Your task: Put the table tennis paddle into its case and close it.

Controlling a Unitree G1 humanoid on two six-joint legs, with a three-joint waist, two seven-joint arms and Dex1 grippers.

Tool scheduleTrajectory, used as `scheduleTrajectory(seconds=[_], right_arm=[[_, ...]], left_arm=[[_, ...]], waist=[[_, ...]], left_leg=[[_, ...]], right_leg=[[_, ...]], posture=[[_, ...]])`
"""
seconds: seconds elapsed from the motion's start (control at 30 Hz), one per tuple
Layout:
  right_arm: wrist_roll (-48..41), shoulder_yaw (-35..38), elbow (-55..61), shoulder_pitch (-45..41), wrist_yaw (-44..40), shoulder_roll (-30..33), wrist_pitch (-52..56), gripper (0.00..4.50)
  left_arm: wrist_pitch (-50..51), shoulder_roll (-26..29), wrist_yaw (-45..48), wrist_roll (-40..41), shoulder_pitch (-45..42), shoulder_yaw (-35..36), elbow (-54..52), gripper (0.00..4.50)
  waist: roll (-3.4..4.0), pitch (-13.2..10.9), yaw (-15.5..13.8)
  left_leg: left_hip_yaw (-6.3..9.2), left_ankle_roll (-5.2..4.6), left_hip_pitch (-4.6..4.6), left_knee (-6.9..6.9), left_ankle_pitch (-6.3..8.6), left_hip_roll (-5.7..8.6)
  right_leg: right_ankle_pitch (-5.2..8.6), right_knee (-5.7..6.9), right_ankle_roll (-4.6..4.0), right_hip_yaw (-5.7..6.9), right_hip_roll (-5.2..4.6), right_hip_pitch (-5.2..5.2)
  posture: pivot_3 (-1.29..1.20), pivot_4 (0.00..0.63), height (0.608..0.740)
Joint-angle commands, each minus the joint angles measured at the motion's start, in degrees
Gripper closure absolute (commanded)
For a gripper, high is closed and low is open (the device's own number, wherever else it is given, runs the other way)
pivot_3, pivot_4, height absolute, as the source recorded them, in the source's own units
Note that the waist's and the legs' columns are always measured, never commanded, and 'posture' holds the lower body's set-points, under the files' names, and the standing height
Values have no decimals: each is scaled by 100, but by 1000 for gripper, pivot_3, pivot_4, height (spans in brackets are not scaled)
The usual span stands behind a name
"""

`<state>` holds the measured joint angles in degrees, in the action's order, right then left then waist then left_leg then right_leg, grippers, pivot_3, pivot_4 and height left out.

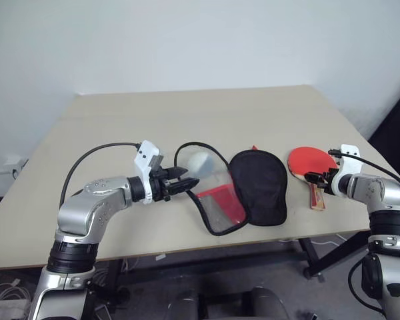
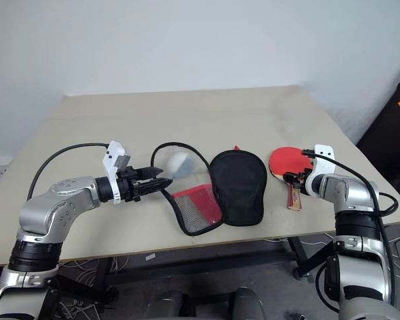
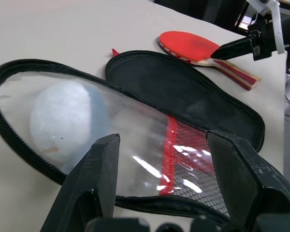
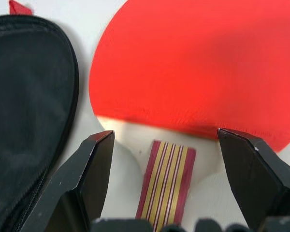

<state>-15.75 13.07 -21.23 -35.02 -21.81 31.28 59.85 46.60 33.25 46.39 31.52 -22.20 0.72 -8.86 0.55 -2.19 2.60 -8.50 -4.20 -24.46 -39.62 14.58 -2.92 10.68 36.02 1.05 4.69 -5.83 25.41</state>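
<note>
Both jaws open, holding nothing. Right gripper [image 4: 164, 145] straddles the handle of the table tennis paddle [image 1: 312, 162], paddle flat on desk [image 1: 187, 113] just right of the case [image 1: 257, 183]. Left gripper [image 1: 189, 183] at the unzipped case's clear mesh flap; a white ball [image 1: 200, 162] behind it.

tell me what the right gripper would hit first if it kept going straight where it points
Likely the red-bladed wooden table tennis paddle: the right gripper, jaws open, straddles the handle's neck just below the blade. Depth is unclear.
</note>
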Motion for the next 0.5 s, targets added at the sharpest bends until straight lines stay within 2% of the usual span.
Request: scheduleTrajectory(seconds=[0.03,0.27,0.5], right_arm=[[-97,231,566,82,112,165,349,847],[-63,372,1028,360,275,162,644,847],[-1,272,801,265,486,-145,582,847]], left_arm=[[-102,-58,85,-20,-199,-155,-78,1511],[-279,-170,200,-136,-385,-342,231,1511],[-364,-255,315,-192,-617,-438,449,1511]], waist=[[0,0,-1],[0,0,4],[-1,0,6]], left_leg=[[0,0,0,0,0,1],[2,-8,0,0,-5,1],[1,-12,0,0,-6,1]], right_leg=[[0,0,0,0,0,0],[0,1,0,-1,0,1],[1,0,1,-2,1,0]], posture=[[0,0,724],[0,0,724],[0,0,724]])
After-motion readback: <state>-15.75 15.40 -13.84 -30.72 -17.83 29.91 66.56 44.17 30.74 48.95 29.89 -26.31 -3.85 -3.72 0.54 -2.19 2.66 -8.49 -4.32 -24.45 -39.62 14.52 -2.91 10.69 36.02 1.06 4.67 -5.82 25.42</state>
